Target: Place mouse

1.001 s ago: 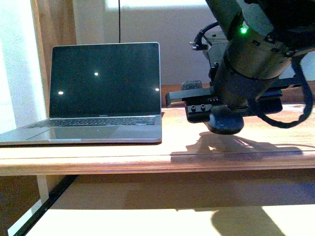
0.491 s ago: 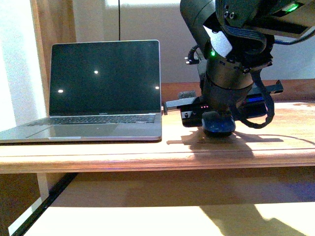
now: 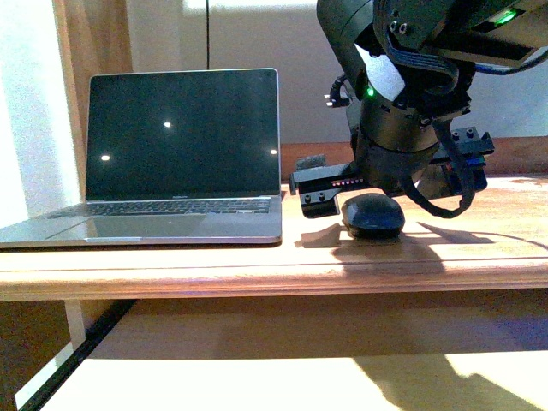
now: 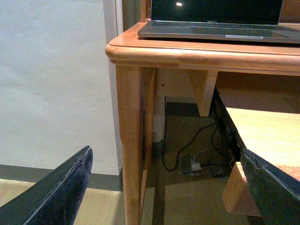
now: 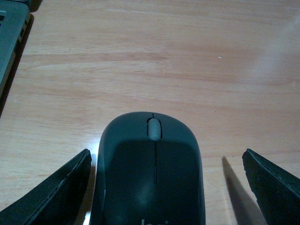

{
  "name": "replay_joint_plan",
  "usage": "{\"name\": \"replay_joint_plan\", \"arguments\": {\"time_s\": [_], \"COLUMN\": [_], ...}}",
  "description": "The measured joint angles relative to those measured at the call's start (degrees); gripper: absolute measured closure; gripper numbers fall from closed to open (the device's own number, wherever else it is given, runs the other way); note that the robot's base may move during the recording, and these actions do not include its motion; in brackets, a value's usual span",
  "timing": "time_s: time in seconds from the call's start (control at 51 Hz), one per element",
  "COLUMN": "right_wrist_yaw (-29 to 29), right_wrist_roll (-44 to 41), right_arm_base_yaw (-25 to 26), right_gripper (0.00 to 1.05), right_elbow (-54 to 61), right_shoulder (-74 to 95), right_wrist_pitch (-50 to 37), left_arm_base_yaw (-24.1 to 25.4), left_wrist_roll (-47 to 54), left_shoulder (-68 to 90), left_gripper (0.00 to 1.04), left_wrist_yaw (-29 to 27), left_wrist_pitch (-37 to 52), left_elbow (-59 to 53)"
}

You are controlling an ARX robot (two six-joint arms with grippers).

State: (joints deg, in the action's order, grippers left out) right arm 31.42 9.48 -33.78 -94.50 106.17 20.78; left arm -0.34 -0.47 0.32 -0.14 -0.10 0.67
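- Where the desk (image 3: pixel 257 267) ends in its rounded front edge, open space drops to a lower shelf (image 3: pixel 257 377). The left gripper (image 4: pixel 164 187) hangs down there, outside the corner desk leg (image 4: pixel 131 140), its fingers spread wide with nothing between them.
- Beyond that leg, under the desk, loose cables (image 4: pixel 187 150) trail toward the floor.
- Up on the desk, the mouse (image 3: pixel 373 216) rests flat on the wood. It is set back from the front edge and lies to the right of the laptop (image 3: pixel 182 163), with a strip of bare wood between them.
- Bare wood runs on ahead of the mouse's scroll wheel (image 5: pixel 153 129) and out to the side away from the laptop.
- Pale lettering on the mouse's rear is cut off by the edge of the right wrist view and cannot be read. A small name under the laptop's dark screen is too small to read.
- The right gripper (image 5: pixel 161 185) is poised over the mouse's rear, its fingers (image 5: pixel 51 187) spread to either side and neither touching it. The laptop-side finger sits just beside the mouse's flank, a sliver of desk showing between. The other stands well apart.
- Farthest back, the laptop's open screen stands upright before the wall (image 3: pixel 325 77).
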Motion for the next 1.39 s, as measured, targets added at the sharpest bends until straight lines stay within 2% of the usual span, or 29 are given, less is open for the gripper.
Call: {"name": "replay_joint_plan", "arguments": {"time_s": [0.314, 0.491, 0.667, 0.765, 0.844, 1.001, 1.06, 1.138, 1.236, 1.295, 1.393], "right_wrist_yaw": [-6.3, -14.3, -26.1, -33.6, -41.6, -53.4, -62.9, -72.0, -79.8, -85.6, -92.0], "right_wrist_roll": [0.7, 1.1, 1.3, 1.1, -0.4, -4.4, -7.9, -12.4, -16.9, -21.8, -30.4], "right_arm_base_yaw": [2.1, 4.7, 9.7, 14.6, 20.8, 30.6, 37.3, 44.4, 49.6, 53.0, 57.1], "right_gripper": [0.07, 0.07, 0.07, 0.07, 0.07, 0.07, 0.07, 0.07, 0.07, 0.07, 0.07], "right_elbow": [4.5, 14.1, 27.5, 36.5, 44.8, 53.6, 57.5, 60.7, 62.9, 64.5, 65.8], "right_shoulder": [-7.2, -18.4, -32.4, -41.5, -49.2, -56.5, -58.7, -59.6, -59.7, -59.7, -58.6], "right_wrist_pitch": [-2.1, -8.0, -15.1, -16.0, -15.7, -15.4, -15.2, -13.7, -11.2, -8.9, -4.2], "left_arm_base_yaw": [0.0, 0.0, 0.0, 0.0, 0.0, 0.0, 0.0, 0.0, 0.0, 0.0, 0.0], "left_wrist_roll": [0.0, 0.0, 0.0, 0.0, 0.0, 0.0, 0.0, 0.0, 0.0, 0.0, 0.0], "left_shoulder": [0.0, 0.0, 0.0, 0.0, 0.0, 0.0, 0.0, 0.0, 0.0, 0.0, 0.0], "left_gripper": [0.08, 0.08, 0.08, 0.08, 0.08, 0.08, 0.08, 0.08, 0.08, 0.08, 0.08], "left_wrist_yaw": [0.0, 0.0, 0.0, 0.0, 0.0, 0.0, 0.0, 0.0, 0.0, 0.0, 0.0], "left_wrist_pitch": [0.0, 0.0, 0.0, 0.0, 0.0, 0.0, 0.0, 0.0, 0.0, 0.0, 0.0], "left_elbow": [0.0, 0.0, 0.0, 0.0, 0.0, 0.0, 0.0, 0.0, 0.0, 0.0, 0.0]}}
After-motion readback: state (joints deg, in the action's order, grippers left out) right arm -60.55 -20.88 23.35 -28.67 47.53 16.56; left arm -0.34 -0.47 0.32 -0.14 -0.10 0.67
